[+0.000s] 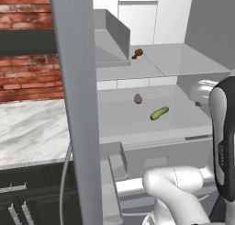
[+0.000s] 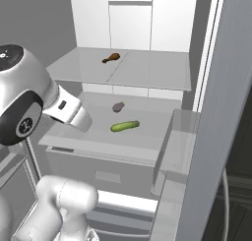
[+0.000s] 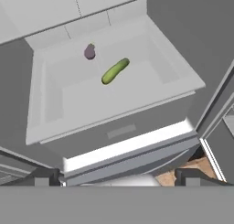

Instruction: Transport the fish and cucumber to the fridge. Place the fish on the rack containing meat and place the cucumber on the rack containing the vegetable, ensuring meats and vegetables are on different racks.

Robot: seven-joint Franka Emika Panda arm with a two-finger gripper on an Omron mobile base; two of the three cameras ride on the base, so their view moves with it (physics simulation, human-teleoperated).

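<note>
The fridge (image 2: 147,23) stood open ahead of my claw (image 3: 116,178), its white interior facing me and its doors swung out to either side of my arm. Its higher shelf, the rack containing meat (image 2: 147,70), lay beyond the claw, and the lower shelf (image 2: 98,136) spread out just beyond my fingertips (image 3: 43,178), with the wide bottom drawer (image 3: 121,131) directly under its front edge and nearest to me. Off to the left of the claw ran a marble desk (image 1: 27,127) beneath a brick wall (image 1: 23,72). The cucumber (image 3: 114,71) rested flat on the lower shelf, ahead of the claw and apart from it, lying at a slant. The vegetable (image 3: 89,51) sat on that same shelf, just beyond the cucumber and a little to its left, near it but not touching. The meat (image 2: 111,58) lay on the higher rack, farthest from the claw. My claw hung spread wide with nothing between its fingers, touching neither shelf nor drawer.
</note>
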